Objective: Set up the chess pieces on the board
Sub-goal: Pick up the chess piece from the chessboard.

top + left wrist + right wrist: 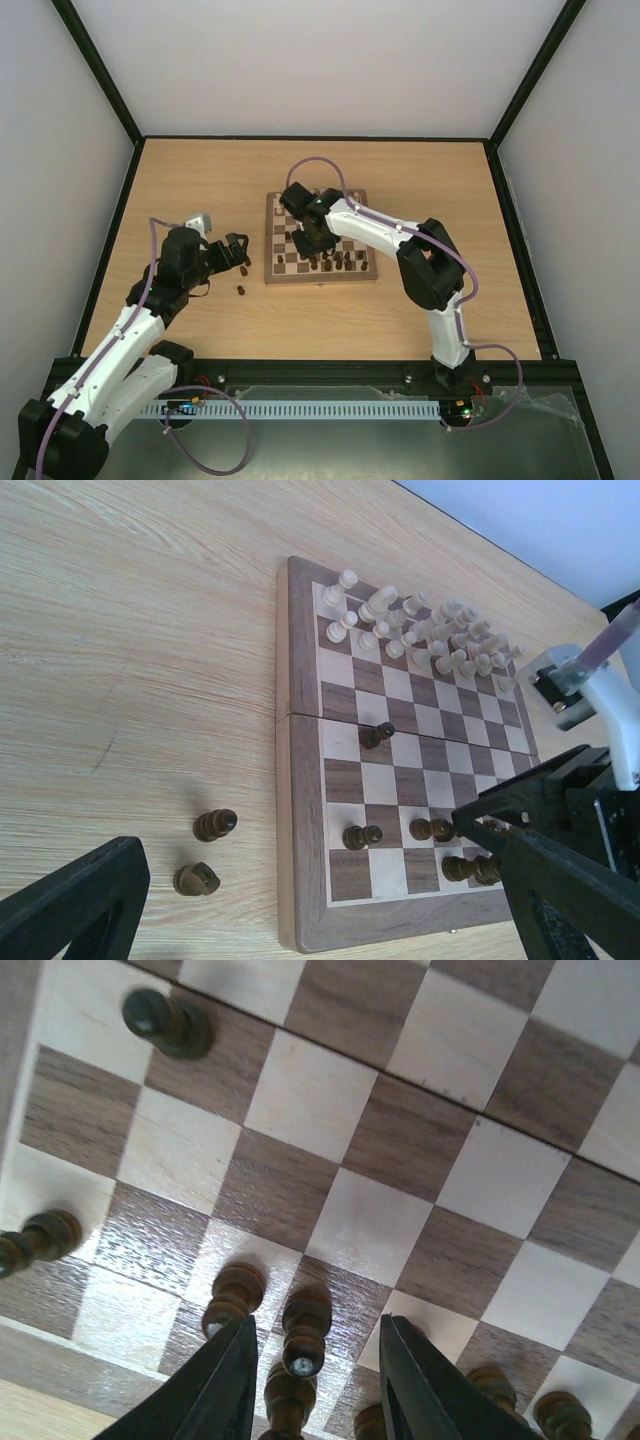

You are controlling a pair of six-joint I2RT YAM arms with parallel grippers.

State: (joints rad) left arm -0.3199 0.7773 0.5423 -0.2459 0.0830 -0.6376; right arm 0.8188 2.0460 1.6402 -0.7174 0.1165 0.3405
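Straddling one dark piece [305, 1332], seemingly not touching, the right pincer [318, 1325] stands part spread over the board [370, 1150]; nearer pieces [560, 1415] are cut off beneath its fingers. Left pincer [300, 835], spread wide, hovers by three dark strays [215, 825] on the surface [120, 630].

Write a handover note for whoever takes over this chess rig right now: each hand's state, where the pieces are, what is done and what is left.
Left hand: open, empty, over the table left of the board.
Right hand: open, fingers either side of a dark piece standing on the near rows, not gripping it.
Done: cream pieces stand along the far rows; other dark pieces are on the near rows.
Left: three stray dark pieces sit on the table off the board; a lone dark piece stands mid-board; the near rows have gaps.
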